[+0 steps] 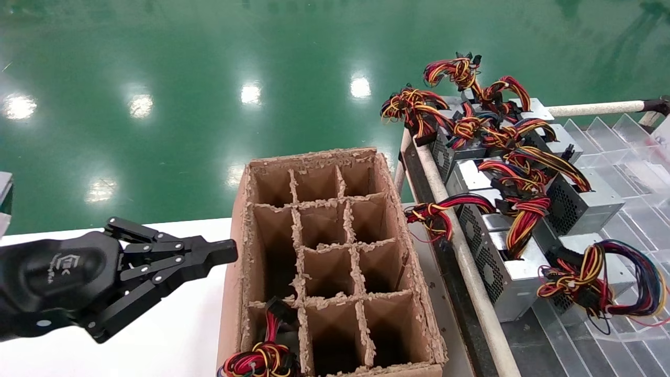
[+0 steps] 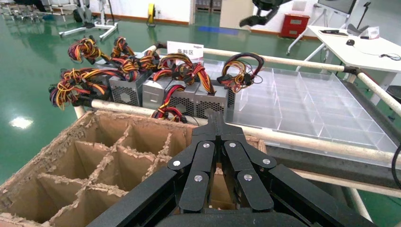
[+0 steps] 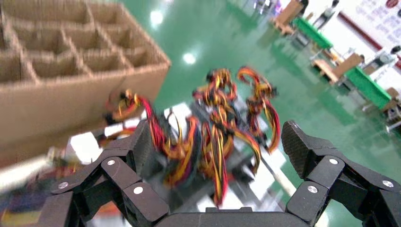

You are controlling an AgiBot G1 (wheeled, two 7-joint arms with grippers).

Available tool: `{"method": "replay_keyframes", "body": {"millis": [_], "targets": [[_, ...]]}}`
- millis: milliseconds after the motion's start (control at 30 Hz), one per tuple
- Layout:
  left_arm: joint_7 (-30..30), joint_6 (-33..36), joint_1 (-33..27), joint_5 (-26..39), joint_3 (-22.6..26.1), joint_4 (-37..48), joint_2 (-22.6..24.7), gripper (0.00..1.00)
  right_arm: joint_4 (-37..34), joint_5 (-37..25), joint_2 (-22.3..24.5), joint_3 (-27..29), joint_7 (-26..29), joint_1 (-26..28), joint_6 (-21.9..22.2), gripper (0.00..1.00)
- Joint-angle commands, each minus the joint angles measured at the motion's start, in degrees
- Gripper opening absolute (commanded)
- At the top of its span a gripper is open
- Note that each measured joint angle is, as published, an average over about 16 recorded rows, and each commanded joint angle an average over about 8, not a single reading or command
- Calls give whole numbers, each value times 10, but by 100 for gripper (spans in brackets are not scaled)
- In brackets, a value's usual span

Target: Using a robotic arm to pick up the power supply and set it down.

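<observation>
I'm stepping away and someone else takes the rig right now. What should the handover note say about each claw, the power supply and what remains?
Left claw: shut, empty, parked over the white table beside the divided cardboard box.
Right claw: open, empty, poised above the row of supplies, as its wrist view shows; out of the head view.
Power supply with purple-blue wires: untouched, at the near end of the row on the clear-tray rack.
Done: one box cell already holds a wired unit.
Left: grasp the power supply, lift it and set it down.
</observation>
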Motion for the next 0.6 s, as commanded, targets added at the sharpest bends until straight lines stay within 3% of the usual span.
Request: {"method": "replay_keyframes", "body": {"millis": [33, 133, 367, 400, 600], "targets": [[0, 0, 0, 0, 0, 0, 0, 0, -25, 30, -16, -2, -1, -6, -2, 100], [0, 0, 0, 0, 0, 0, 0, 4, -25, 43, -28, 0, 4, -16, 0, 100], [0, 0, 0, 0, 0, 0, 0, 92, 21, 43, -50, 20, 49, -41, 6, 100], [0, 0, 0, 0, 0, 0, 0, 100, 29, 43, -54, 24, 56, -46, 7, 100], [0, 0, 0, 0, 0, 0, 0, 100, 73, 41, -76, 42, 98, -71, 13, 100]]}}
